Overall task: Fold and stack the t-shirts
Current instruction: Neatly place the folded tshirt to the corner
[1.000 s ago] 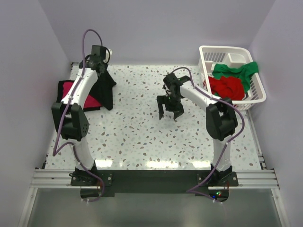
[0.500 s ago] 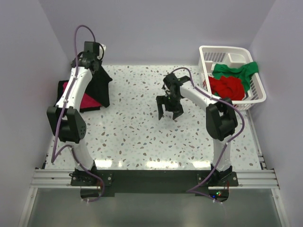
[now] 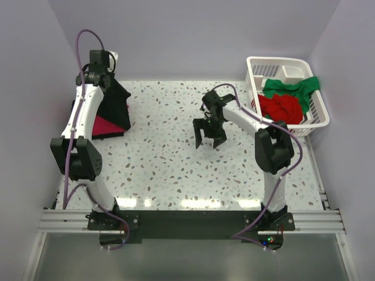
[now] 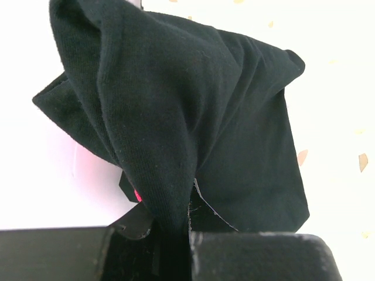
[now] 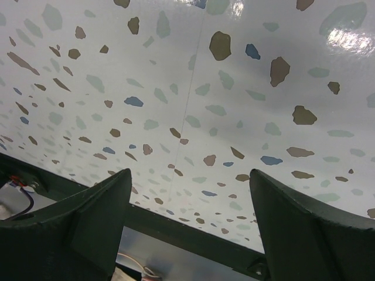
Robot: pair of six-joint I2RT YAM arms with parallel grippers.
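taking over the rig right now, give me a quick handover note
Left gripper: shut on a black t-shirt, held lifted over the far-left pile.
Right gripper: open, empty, above mid-table.
Done: pink t-shirt lies flat on that pile.
Left: set the black one down on the pile; red t-shirt and green t-shirt wait crumpled in the white basket.

The top camera sits high behind the near edge of the desk [image 3: 176,164] and looks steeply down, taking in its whole surface. The left wrist camera looks along the left end effector [image 4: 176,246], very close to the black t-shirt [image 4: 176,117] filling its frame; the top view shows that shirt far left. The right wrist camera peers past the right end effector [image 5: 190,222], close and tilted, at mid-desk speckle the top view also covers.
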